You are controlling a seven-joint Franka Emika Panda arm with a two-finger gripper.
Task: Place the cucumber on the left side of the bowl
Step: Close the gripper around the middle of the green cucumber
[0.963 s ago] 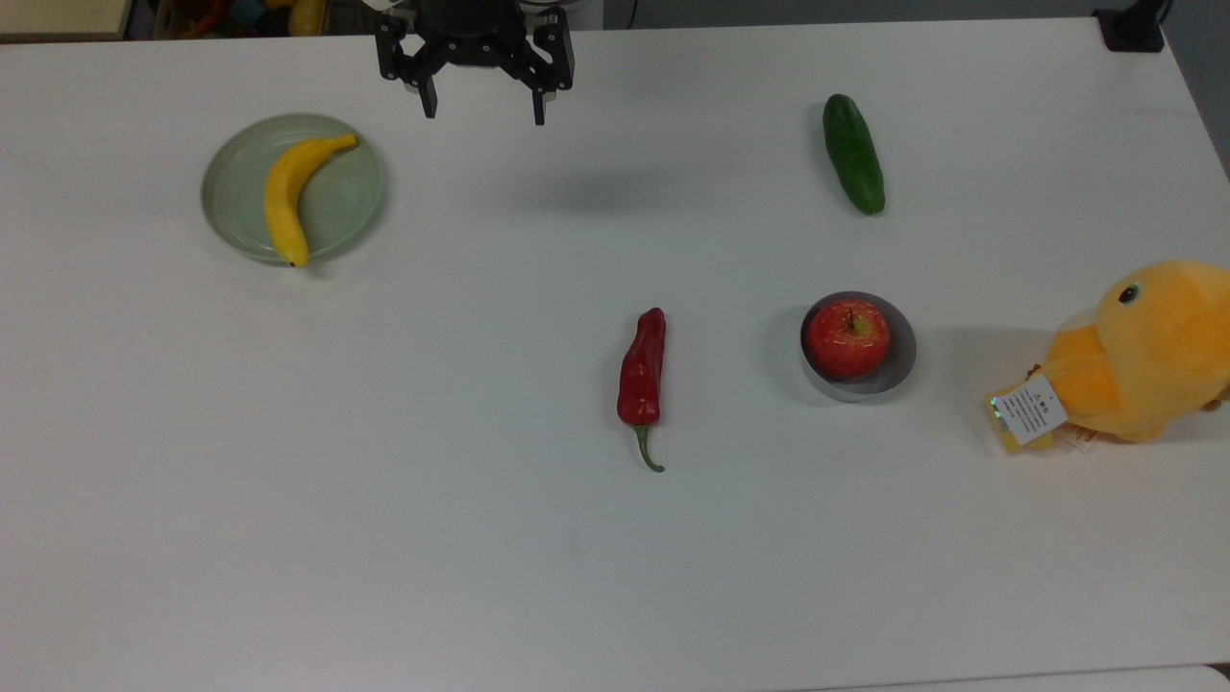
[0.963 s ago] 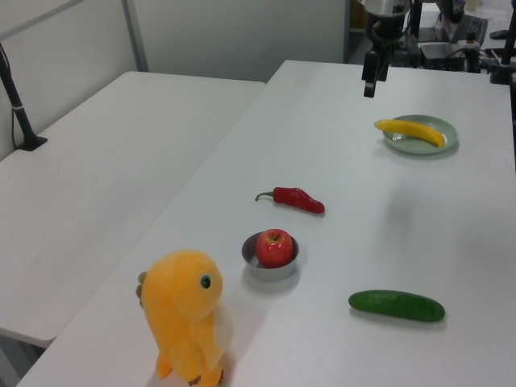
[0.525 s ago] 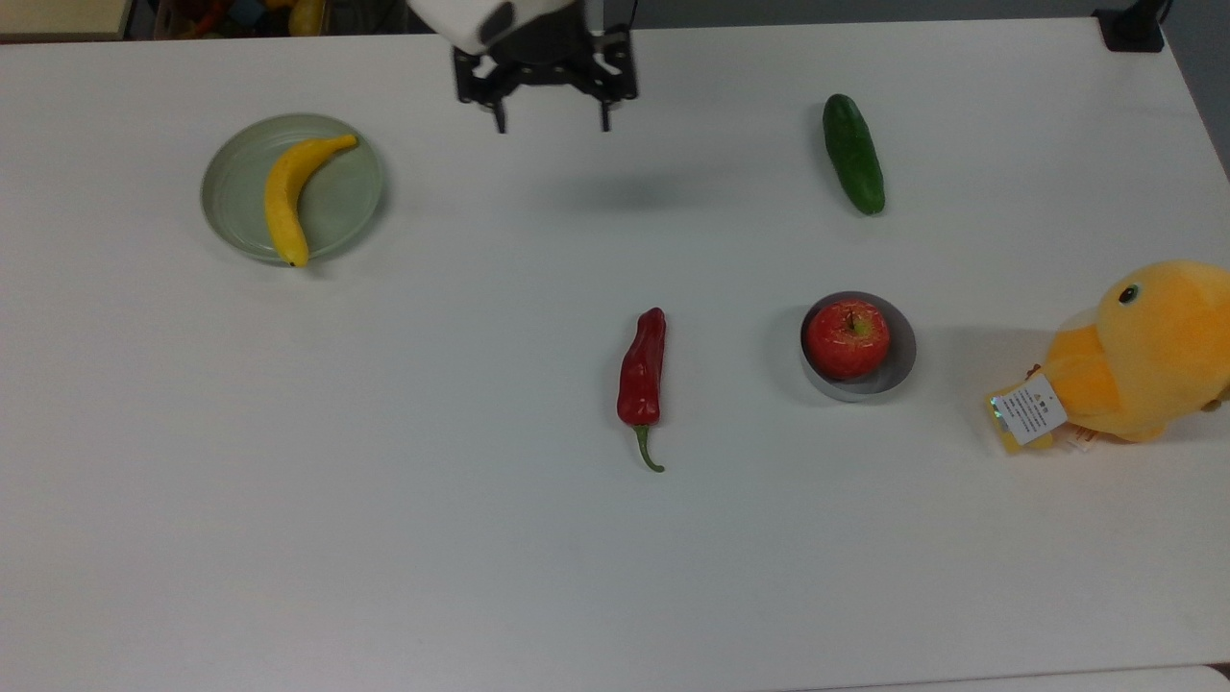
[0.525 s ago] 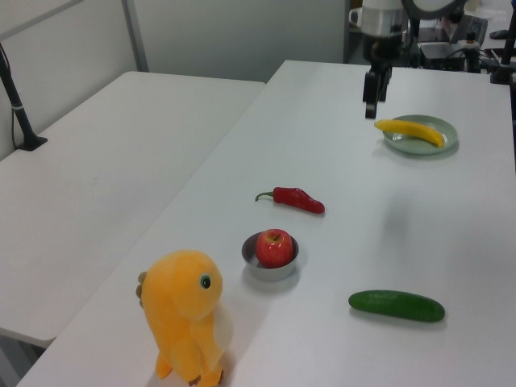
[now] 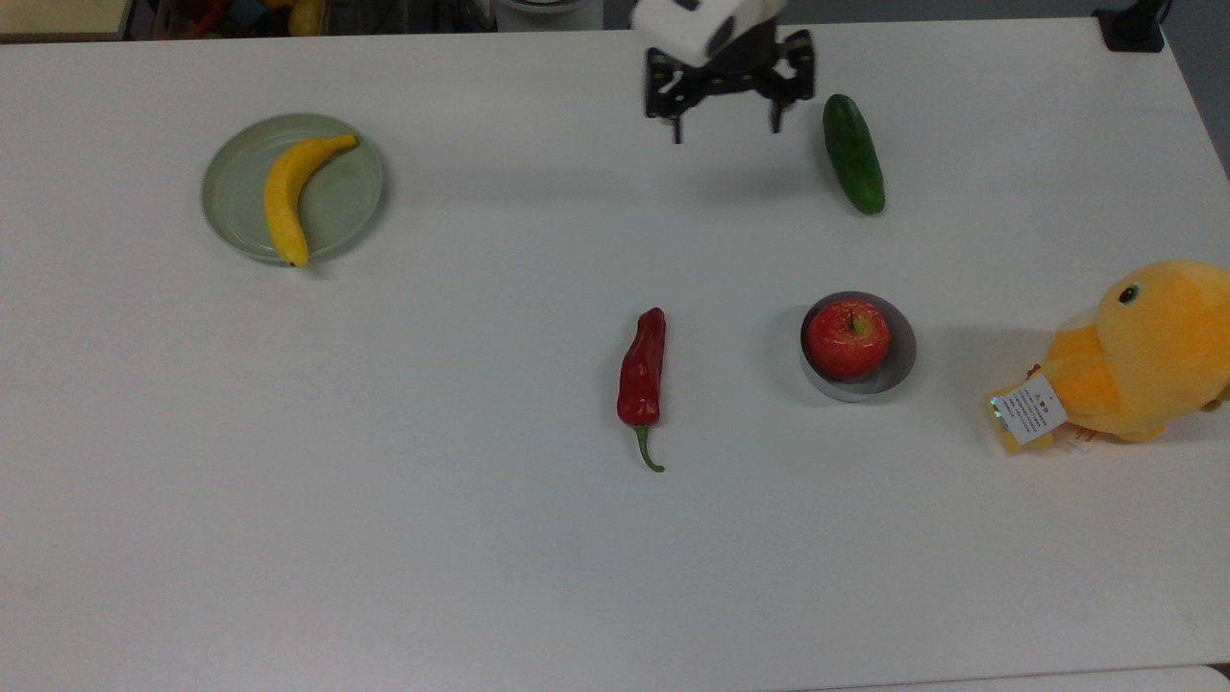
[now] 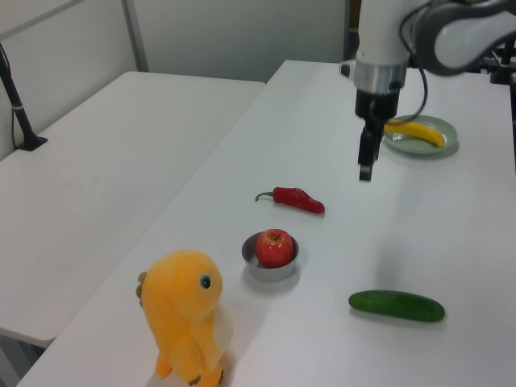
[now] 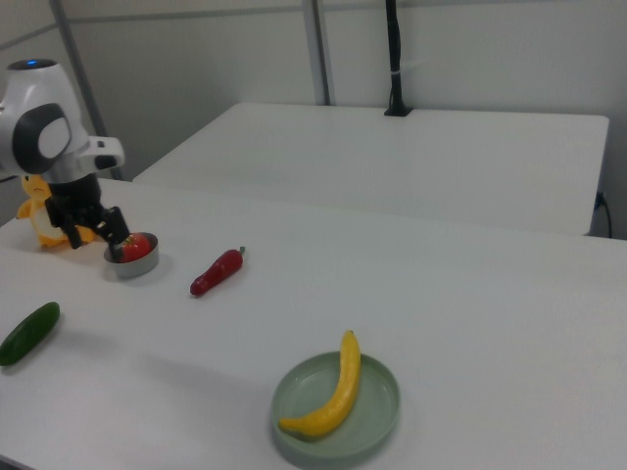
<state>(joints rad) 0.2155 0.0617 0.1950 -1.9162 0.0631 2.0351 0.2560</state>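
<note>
- Up above the bench [image 5: 480,538], the gripper [image 5: 725,130] hangs with its fingers spread and nothing between them; in the top view it sits just to the left of the cucumber.
- The cucumber [image 5: 852,153] lies flat on the bench, apart from the gripper, near the far edge in the top view, well apart from the bowl.
- The bowl [image 5: 858,347], small and grey, holds a red apple [image 5: 847,338].
- A red chili pepper [image 5: 643,375] lies to the top view's left of the bowl, apart from it, green stem pointing to the near edge.
- An orange plush duck [image 5: 1139,351] stands at the top view's right of the bowl.
- A pale green plate [image 5: 351,202] carries a banana [image 5: 288,197], well apart at the top view's left.
</note>
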